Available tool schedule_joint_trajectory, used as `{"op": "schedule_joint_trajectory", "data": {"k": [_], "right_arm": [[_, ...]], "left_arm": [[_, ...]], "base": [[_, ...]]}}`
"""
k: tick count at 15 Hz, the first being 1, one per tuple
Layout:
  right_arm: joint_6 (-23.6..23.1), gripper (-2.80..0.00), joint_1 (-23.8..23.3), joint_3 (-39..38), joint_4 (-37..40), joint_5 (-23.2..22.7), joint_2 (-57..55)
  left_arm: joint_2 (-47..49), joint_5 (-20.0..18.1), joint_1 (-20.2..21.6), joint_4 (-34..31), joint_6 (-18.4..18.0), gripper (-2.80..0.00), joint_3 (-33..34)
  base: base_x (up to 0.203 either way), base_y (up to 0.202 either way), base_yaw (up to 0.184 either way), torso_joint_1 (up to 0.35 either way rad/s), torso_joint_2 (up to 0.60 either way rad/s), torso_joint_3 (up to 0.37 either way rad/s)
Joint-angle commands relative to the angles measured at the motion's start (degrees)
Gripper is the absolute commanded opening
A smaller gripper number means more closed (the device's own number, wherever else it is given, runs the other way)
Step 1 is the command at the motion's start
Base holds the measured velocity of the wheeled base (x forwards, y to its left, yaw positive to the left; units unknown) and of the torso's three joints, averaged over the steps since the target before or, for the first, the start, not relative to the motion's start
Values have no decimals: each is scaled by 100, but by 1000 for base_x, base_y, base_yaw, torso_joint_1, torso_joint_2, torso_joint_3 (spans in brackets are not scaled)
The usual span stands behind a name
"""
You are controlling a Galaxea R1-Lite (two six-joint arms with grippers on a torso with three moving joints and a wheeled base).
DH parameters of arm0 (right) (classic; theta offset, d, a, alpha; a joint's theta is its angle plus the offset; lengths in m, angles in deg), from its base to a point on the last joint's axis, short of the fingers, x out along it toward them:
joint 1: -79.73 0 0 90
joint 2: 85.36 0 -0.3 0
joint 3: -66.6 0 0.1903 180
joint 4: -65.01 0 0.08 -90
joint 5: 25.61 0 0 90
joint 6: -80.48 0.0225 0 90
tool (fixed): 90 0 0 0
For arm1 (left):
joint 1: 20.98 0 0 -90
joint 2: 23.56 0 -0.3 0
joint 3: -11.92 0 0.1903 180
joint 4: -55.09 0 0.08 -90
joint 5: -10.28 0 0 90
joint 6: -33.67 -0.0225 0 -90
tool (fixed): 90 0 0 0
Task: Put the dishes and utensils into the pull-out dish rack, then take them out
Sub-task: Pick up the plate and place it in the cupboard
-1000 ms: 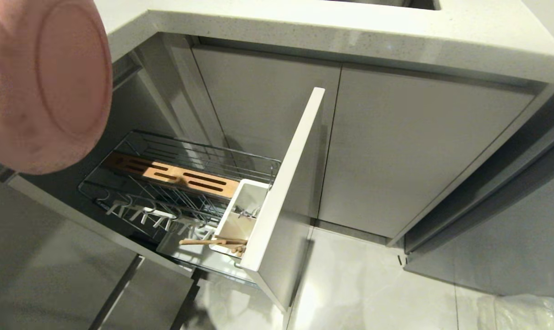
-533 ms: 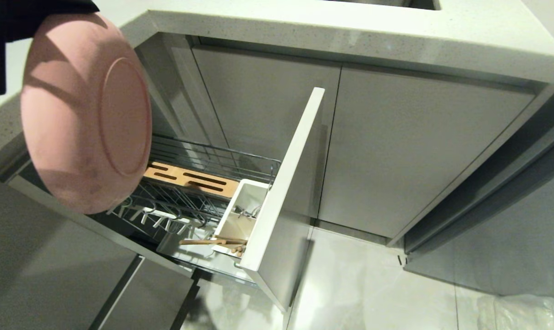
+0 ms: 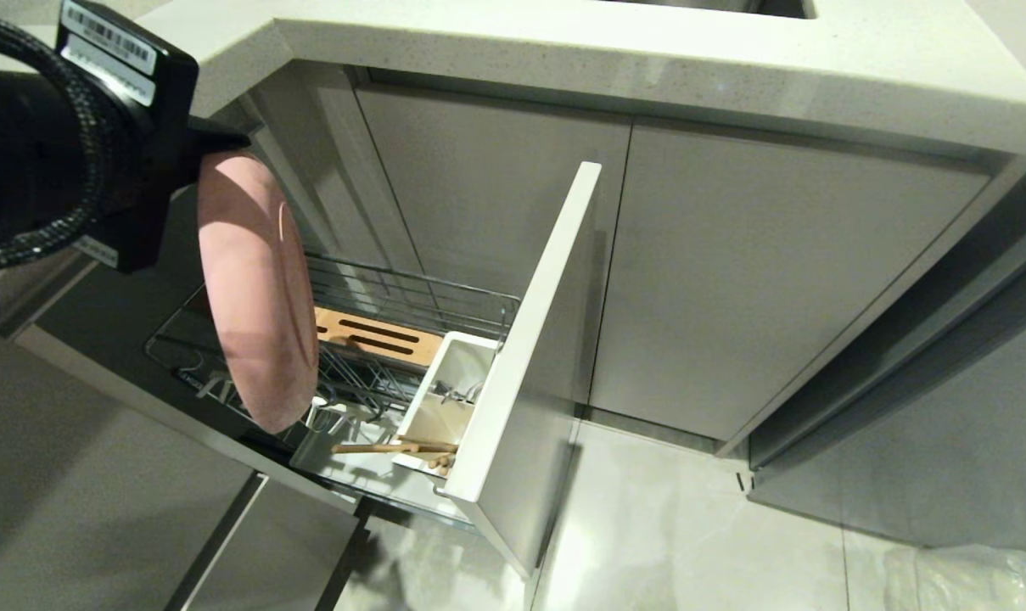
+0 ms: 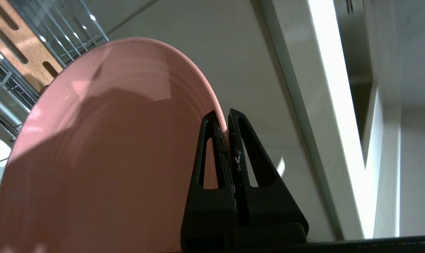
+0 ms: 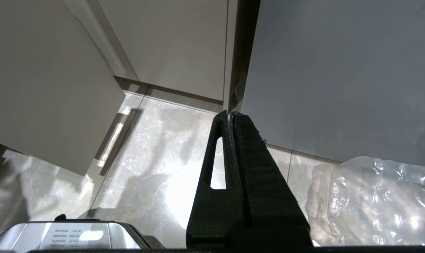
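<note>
One pink plate (image 3: 256, 293), flat, round and matte, hangs on edge above the pull-out dish rack (image 3: 411, 297), its rim pinched in the left end effector (image 4: 228, 116). Two chopsticks (image 3: 389, 447) lie across the caddy (image 3: 445, 399). The right end effector (image 5: 230, 114) is closed, empty.

head downward, wrists close, shared plate (image 3: 258, 288)

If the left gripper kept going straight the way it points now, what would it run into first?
The left gripper, shut on the pink plate, points down toward the pull-out dish rack. Likely the plate's lower edge would meet the rack's wires beside the wooden strip first; depth is unclear.
</note>
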Motion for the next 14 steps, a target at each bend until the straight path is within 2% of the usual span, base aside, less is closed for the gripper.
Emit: {"op": "schedule_joint_trajectory", "data": {"k": [1,5,7,10,12,14], "right_arm": [[0,-280,0,0,0,0,-4],[0,-280,0,0,0,0,-4],[0,-280,0,0,0,0,-4],[0,-280,0,0,0,0,-4],[0,-280,0,0,0,0,-4],[0,-280,0,0,0,0,-4]], "left_arm": [[120,29,175,228,94,-280,172],[430,36,647,1137,217,-280,655],[621,109,702,1209,552,-280,660],[928,572,713,1226,865,-280,630],[1053,726,830,1285,957,-280,621],[1120,789,952,1650,963,-280,640]], "base": [[0,0,0,0,0,0],[0,0,0,0,0,0],[0,0,0,0,0,0],[0,0,0,0,0,0],[0,0,0,0,0,0],[0,0,0,0,0,0]]}}
